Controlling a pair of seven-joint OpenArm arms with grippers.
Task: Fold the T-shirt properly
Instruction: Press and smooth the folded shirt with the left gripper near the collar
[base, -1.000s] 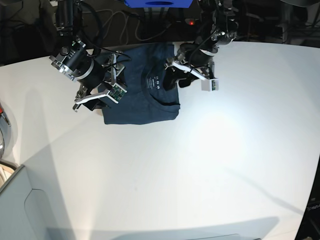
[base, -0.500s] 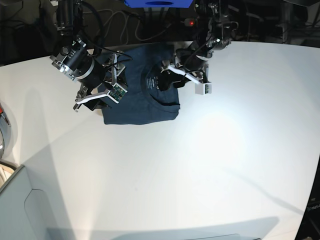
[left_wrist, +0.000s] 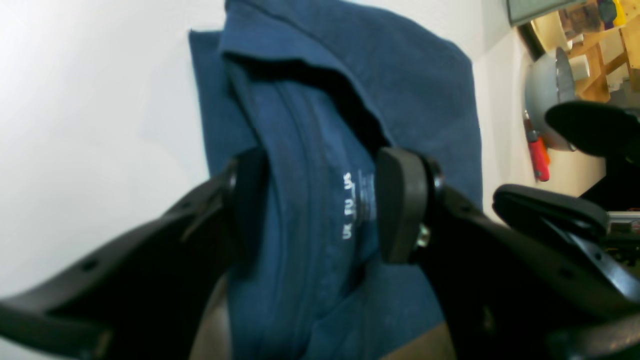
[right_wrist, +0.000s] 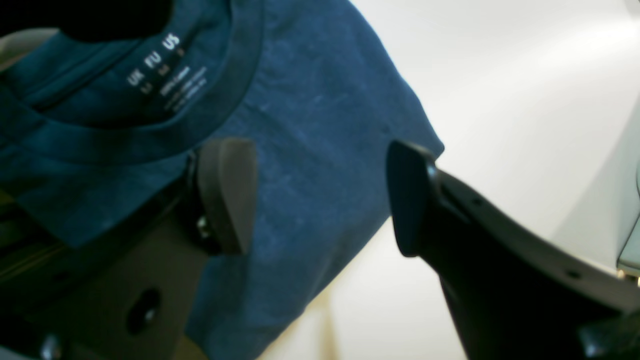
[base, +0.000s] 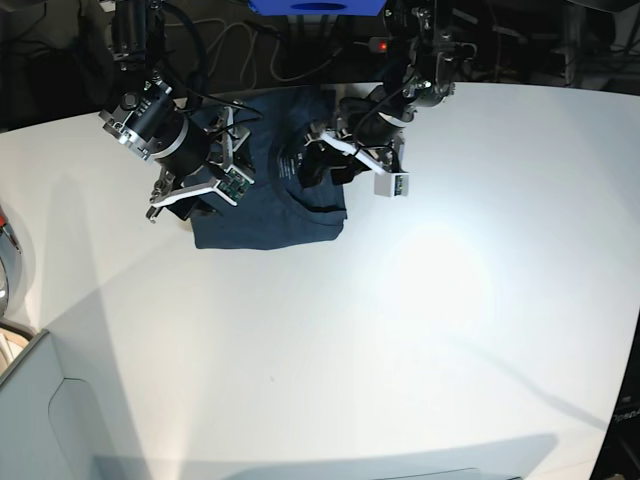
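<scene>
The dark navy T-shirt (base: 265, 215) lies folded into a rough rectangle at the back of the white table (base: 400, 330). In the left wrist view a raised ridge of its collar with the white label (left_wrist: 352, 205) fills the gap between the fingers of my left gripper (left_wrist: 322, 205), which is open. In the base view that gripper (base: 318, 165) is over the shirt's upper right part. My right gripper (right_wrist: 320, 197) is open and empty, its fingers spread well above the shirt (right_wrist: 320, 100) near a corner, below the collar label (right_wrist: 155, 60). In the base view it (base: 195, 198) is at the shirt's left edge.
A blue box (base: 315, 8) and cables lie behind the table's back edge. A grey bin (base: 40, 400) stands at the front left. In the left wrist view a metal bowl (left_wrist: 542, 95) and a red-handled tool (left_wrist: 537, 157) sit beyond the shirt.
My left gripper has moved slightly left in the base view, still at the collar. The whole shirt has shifted slightly left with it. The right arm has stayed put.
</scene>
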